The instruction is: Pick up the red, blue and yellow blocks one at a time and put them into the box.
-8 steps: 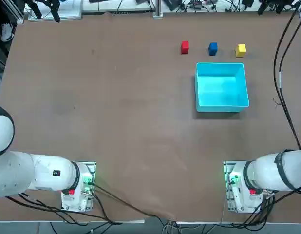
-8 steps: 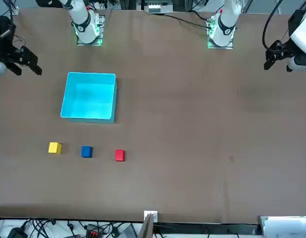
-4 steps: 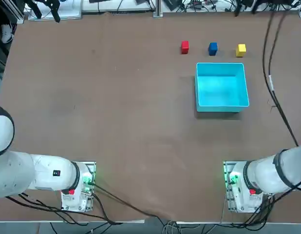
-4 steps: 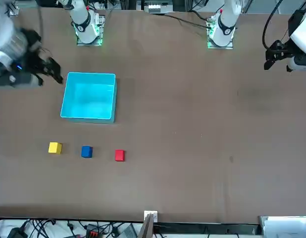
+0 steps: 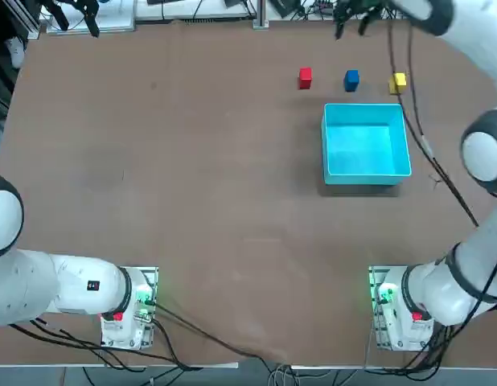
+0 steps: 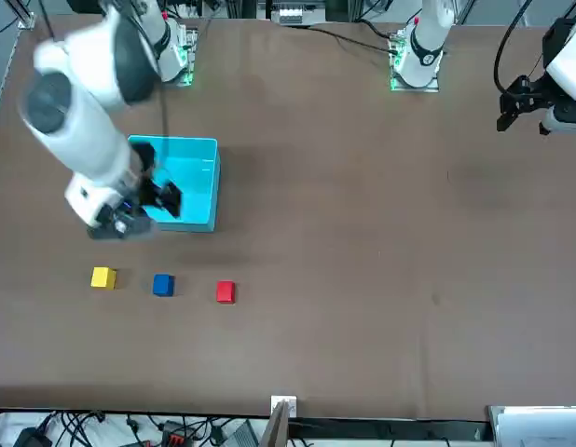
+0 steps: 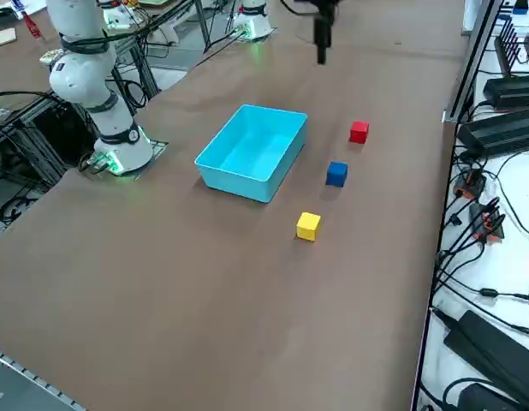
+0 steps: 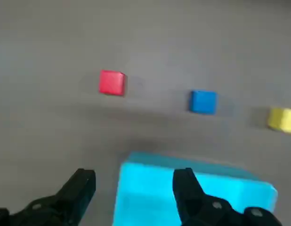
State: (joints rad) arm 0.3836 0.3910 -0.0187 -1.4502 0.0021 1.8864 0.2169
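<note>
The red block, blue block and yellow block lie in a row on the brown table, just beyond the far wall of the light cyan box. The box has nothing in it. My right gripper hangs high above the table, open and holding nothing. In the wrist view its fingers frame the box's corner, with the red block, blue block and yellow block beyond. In the front view the gripper covers part of the box.
Both arm bases stand at the near edge. Cables and power strips run along the far side of the table, close behind the blocks. The brown table stretches wide to the left of the box.
My right arm has swung in from the table's right edge to a spot high over the box and blocks. Blocks and box have not moved.
</note>
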